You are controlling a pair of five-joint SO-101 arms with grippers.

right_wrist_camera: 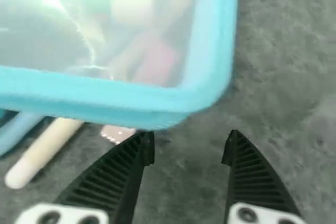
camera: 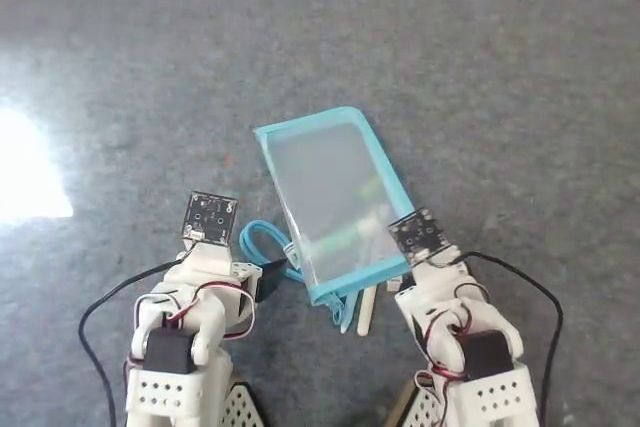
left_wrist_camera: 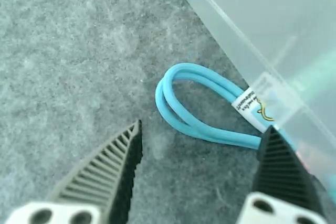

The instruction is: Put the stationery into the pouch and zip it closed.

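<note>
Lying between spread left gripper (left_wrist_camera: pixel 202 127) and spread right gripper (right_wrist_camera: pixel 191 134): one pouch (camera: pixel 325 187), two pens (camera: pixel 367 311) protruding.

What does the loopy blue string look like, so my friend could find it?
On the grey table lies a see-through pouch with a light blue border. From its left edge, beside the left arm, a blue cord loop sticks out. Unlike the straight pale pens poking out nearby, it is a bendy doubled cord with a white tag.

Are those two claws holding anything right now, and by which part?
Nothing is held. The left gripper is open astride the blue cord loop; the right gripper is open beside the translucent blue-edged pouch.
</note>
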